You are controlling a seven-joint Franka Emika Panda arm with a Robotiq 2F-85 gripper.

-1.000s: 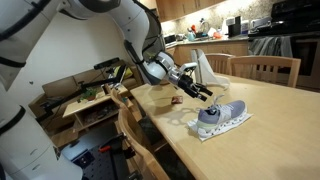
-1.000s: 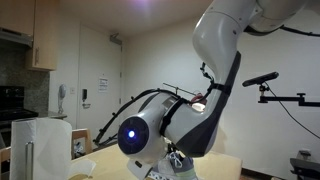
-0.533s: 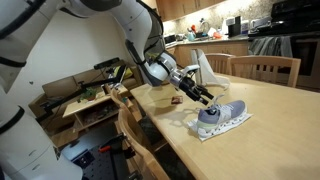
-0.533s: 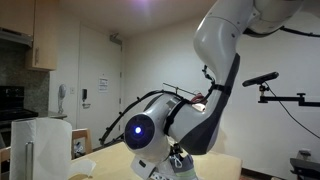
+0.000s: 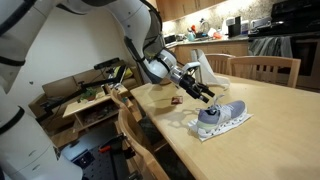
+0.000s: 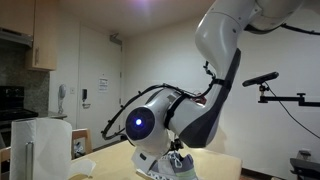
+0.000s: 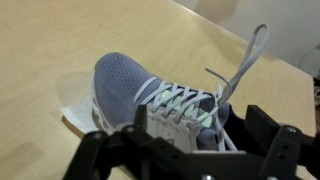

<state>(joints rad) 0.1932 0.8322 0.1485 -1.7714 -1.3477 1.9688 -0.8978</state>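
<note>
Hovering just over the heel end of the sneaker [image 5: 220, 115], the gripper [image 5: 207, 97] has its jaws spread wide and holds nothing; the grey-blue shoe stands on its sole on a white sheet [image 5: 205, 132], close to the long edge of the wooden table [image 5: 275, 135] where a chair [image 5: 128, 125] is drawn up; in the wrist view the fingers stand on either side of the laced upper, and one loose lace [image 7: 245, 65] rises in a loop above the shoe; to my eye this is the approach before a grasp; the next move calls for a straight, careful descent and a squared-up closing, so the shoe is not nudged along its sheet.
</note>
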